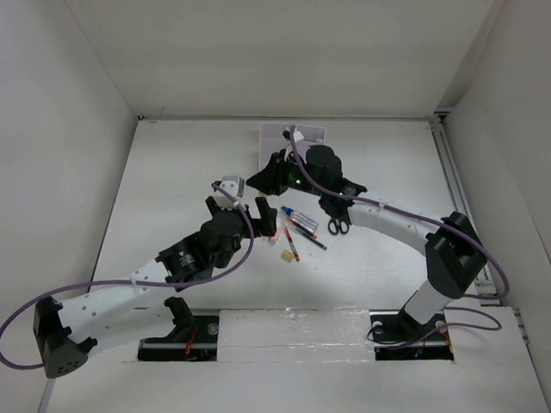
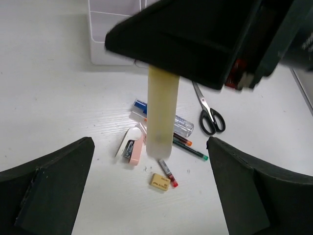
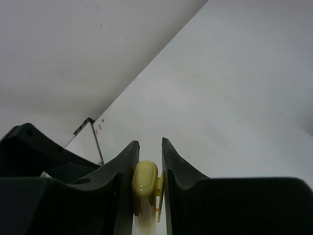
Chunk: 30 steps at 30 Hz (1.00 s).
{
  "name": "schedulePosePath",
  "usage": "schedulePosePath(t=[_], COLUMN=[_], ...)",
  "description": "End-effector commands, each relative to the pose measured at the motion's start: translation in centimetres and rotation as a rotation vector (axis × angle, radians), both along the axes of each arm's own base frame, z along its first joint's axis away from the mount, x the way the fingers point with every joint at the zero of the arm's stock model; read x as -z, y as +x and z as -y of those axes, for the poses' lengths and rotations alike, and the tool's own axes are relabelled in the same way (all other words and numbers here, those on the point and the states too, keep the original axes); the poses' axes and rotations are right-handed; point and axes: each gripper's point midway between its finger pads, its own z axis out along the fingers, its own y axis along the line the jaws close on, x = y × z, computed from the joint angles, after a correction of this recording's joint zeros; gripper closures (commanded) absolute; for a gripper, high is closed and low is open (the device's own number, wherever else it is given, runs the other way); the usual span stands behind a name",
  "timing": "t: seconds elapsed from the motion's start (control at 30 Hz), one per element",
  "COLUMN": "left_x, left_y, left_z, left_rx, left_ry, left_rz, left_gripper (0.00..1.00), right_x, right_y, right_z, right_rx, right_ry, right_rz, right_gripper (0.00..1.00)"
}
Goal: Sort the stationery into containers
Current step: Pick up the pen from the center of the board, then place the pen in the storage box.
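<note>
Handover: I clamp highlighter (image 2: 161, 117) in right end effector (image 3: 149, 144), left end effector (image 2: 150, 143) agape; next, tray (image 2: 105, 58), twelve o'clock.

The right gripper (image 3: 149, 145) hides the upper end of the yellow highlighter (image 2: 162, 117), the bottom edge of the right wrist view cuts off its lower end, and the white organizer tray (image 2: 110, 56) runs off the left wrist view's top edge.

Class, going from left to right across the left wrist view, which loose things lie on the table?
Pink and white item, yellow eraser, scissors.
</note>
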Motion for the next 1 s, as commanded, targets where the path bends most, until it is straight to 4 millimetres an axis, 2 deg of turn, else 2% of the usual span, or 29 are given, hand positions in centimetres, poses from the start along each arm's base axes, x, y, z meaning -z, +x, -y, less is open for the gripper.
schedulePosePath(t=[0.0,0.07,0.1,0.13,0.2,0.23,0.27,0.33,0.37,0.43,0.47,0.5,0.57,0.67,0.7,0.83,0.97], left_x=[-2.3,-2.2,-2.2,-1.7,-1.6,-1.3,-1.3,-1.3,-1.2,-1.2,-1.3,-1.3,-0.8,0.5,0.8,2.2,2.2], left_y=[-0.1,-0.4,-0.7,-0.8,-1.2,-1.3,-1.6,-2.2,-2.5,-2.9,-3.0,-3.1,-3.0,-2.7,-2.6,-2.4,-2.4], left_z=[-0.3,-0.5,-0.9,-1.1,-1.3,-1.6,-1.6,-1.0,-0.9,-0.6,-0.6,-0.5,0.1,0.7,0.8,1.3,1.3], left_rx=[-0.008,-0.018,-0.022,-0.027,-0.039,-0.044,-0.031,-0.004,0.006,0.017,0.018,0.018,0.023,0.029,0.029,0.027,0.027], left_ry=[-0.058,-0.084,-0.081,-0.076,-0.096,-0.084,-0.086,-0.093,-0.092,-0.080,-0.078,-0.076,-0.053,-0.004,0.008,0.053,0.053], left_rz=[0.027,0.007,-0.007,-0.026,-0.054,-0.071,-0.076,-0.080,-0.081,-0.071,-0.067,-0.064,-0.057,-0.062,-0.069,-0.092,-0.092], left_gripper=[0.00,0.00,0.00,0.00,0.00,0.00,0.00,0.00,0.00,0.00,0.00,0.00,0.00,0.00,0.00,0.00,0.00], right_x=[-6.2,-7.1,-7.7,-7.9,-8.6,-9.9,-8.0,-7.3,-6.9,-6.1,-7.2,-5.6,-5.3,-4.8,-5.3,-3.5,-2.8], right_y=[4.2,6.7,8.4,10.0,11.8,13.9,15.9,18.2,20.1,21.9,22.6,23.8,24.7,25.7,25.8,26.7,27.2], right_z=[2.0,3.2,4.8,5.3,6.4,8.4,8.8,10.7,10.8,12.5,13.0,13.4,14.3,14.6,14.5,14.3,14.1], right_rx=[0.039,0.059,0.063,0.063,0.011,0.033,0.017,-0.036,-0.053,-0.079,-0.079,-0.080,-0.085,-0.100,-0.101,-0.112,-0.121], right_ry=[0.085,0.061,0.058,0.053,0.052,0.058,0.045,0.044,0.042,0.044,0.051,0.048,0.046,0.043,0.049,0.045,0.045], right_rz=[0.231,0.360,0.415,0.458,0.573,0.626,0.620,0.647,0.666,0.650,0.677,0.647,0.651,0.667,0.674,0.652,0.654], right_gripper=[1.00,1.00,1.00,1.00,1.00,1.00,1.00,1.00,1.00,1.00,1.00,1.00,1.00,1.00,1.00,1.00,1.00])
